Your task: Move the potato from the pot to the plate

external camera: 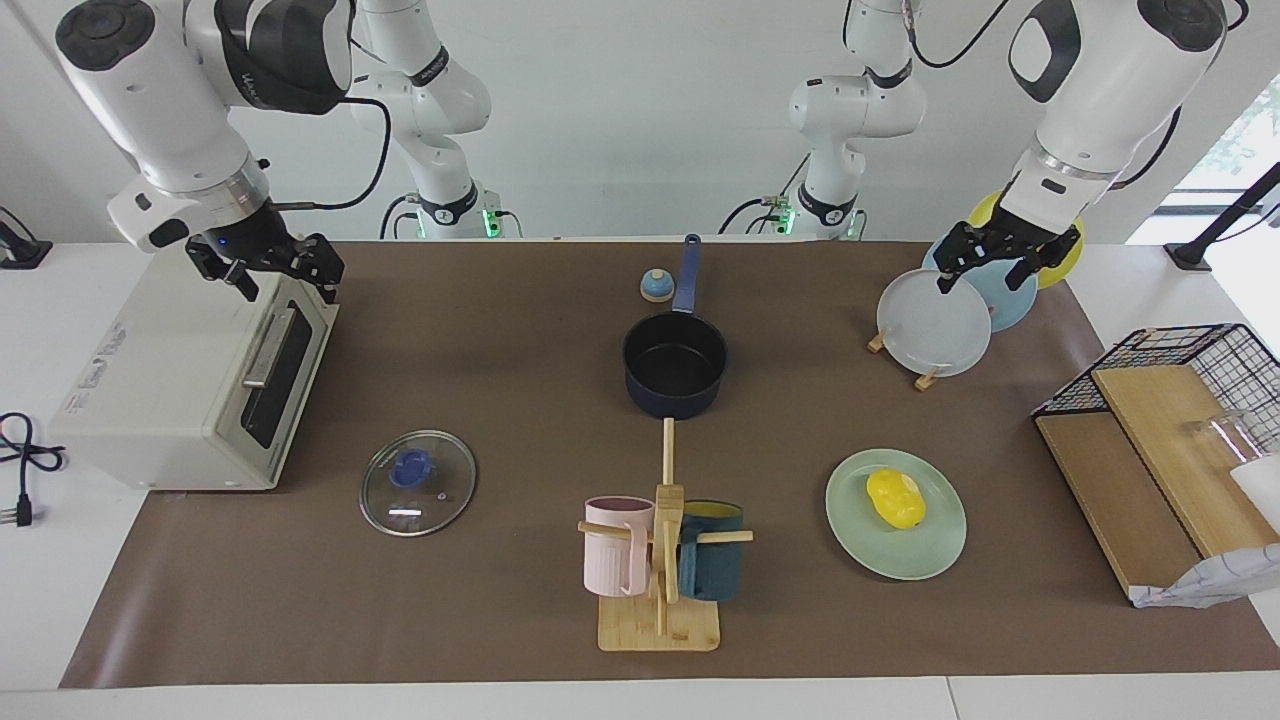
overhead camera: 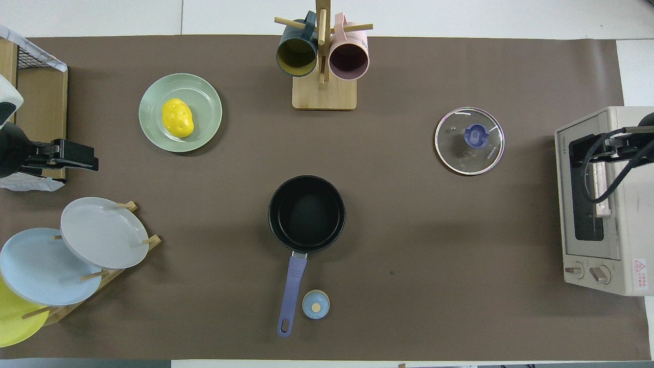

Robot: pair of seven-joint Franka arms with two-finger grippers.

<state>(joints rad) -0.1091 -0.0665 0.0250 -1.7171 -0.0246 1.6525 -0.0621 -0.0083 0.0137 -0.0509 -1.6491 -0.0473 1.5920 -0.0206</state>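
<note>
The yellow potato (external camera: 895,498) (overhead camera: 178,117) lies on the mint-green plate (external camera: 935,545) (overhead camera: 207,97), toward the left arm's end of the table. The dark navy pot (external camera: 675,400) (overhead camera: 306,214) stands in the middle with nothing inside, its blue handle (overhead camera: 292,291) pointing toward the robots. My left gripper (external camera: 985,275) (overhead camera: 84,159) hangs open and empty in the air near the rack of standing plates. My right gripper (external camera: 268,272) (overhead camera: 587,151) waits open and empty over the toaster oven.
A glass lid (external camera: 417,483) lies flat near the toaster oven (external camera: 180,370). A mug tree (external camera: 660,540) stands farther from the robots than the pot. The plate rack (external camera: 935,322), a wire basket with boards (external camera: 1180,400) and a small blue knob (external camera: 656,286) are also here.
</note>
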